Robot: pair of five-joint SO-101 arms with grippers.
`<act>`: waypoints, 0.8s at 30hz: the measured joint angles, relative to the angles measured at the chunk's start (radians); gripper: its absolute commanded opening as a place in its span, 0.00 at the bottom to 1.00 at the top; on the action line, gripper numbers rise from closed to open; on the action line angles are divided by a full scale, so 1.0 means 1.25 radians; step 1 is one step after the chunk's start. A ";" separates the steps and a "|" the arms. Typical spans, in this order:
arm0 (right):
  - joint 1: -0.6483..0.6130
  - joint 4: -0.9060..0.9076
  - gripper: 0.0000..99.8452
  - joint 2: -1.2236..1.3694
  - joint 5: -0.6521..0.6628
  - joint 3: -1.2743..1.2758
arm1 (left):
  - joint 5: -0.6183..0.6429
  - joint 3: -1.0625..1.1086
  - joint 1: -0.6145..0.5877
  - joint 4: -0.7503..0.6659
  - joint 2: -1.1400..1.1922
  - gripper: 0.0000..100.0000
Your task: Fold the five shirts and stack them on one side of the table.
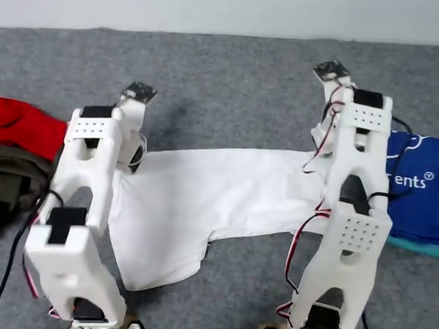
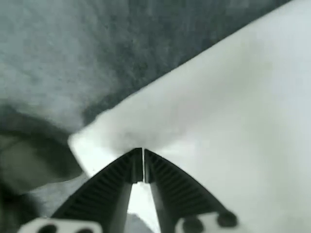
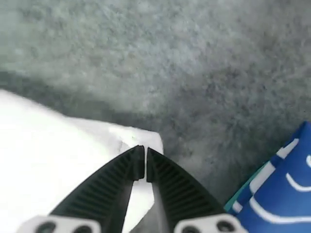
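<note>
Mid-table, white shirt (image 1: 203, 200): light, limp, likely to sag and bunch. Pinched shut on its far corners: left gripper (image 2: 143, 159), right gripper (image 3: 146, 156). Best held at corners, hems.

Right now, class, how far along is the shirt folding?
Done, it seems: a blue shirt lies flat on a teal cloth beside the right arm. In hand: the white shirt, spread out, left hand and right hand shut on its far edge. Left: the red shirt and olive shirt, heaped unfolded.
</note>
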 measured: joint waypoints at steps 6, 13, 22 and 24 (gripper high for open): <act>-0.070 0.173 0.01 -0.056 0.001 -0.025 | 0.000 0.000 0.001 0.065 -0.168 0.01; -0.095 0.227 0.01 -0.096 -0.071 0.011 | 0.000 0.000 -0.060 0.185 -0.281 0.01; -0.058 0.195 0.01 -0.173 -0.082 0.296 | -0.069 0.000 -0.150 0.287 -0.358 0.01; -0.027 0.171 0.01 -0.173 -0.083 0.349 | -0.072 0.000 -0.172 0.300 -0.371 0.01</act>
